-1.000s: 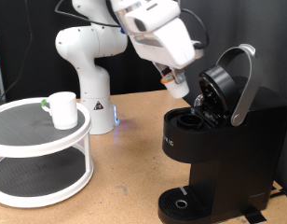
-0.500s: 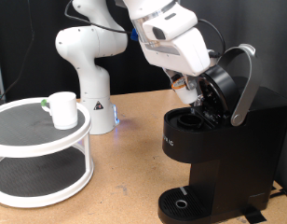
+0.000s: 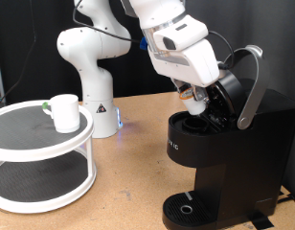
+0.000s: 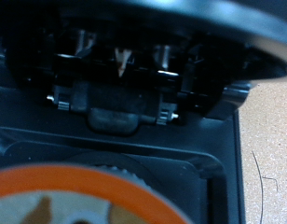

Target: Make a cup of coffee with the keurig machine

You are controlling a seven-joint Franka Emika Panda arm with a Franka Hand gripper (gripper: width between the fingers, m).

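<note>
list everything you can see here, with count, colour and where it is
keurig machine: one, black, exterior view's right on the table, lid raised, grey-silver handle up
cup: one, white, on the top tier of the round stand, exterior view's left
round two-tier stand: one, white rims with dark mesh shelves, exterior view's left
coffee pod: one, orange rim showing, close under the wrist camera over the machine's open chamber
table: one, tan wood, under everything
robot arm: one, white, base behind the stand, reaching over to the machine
gripper: one, at the machine's open pod chamber; fingers not clear enough to judge
</note>
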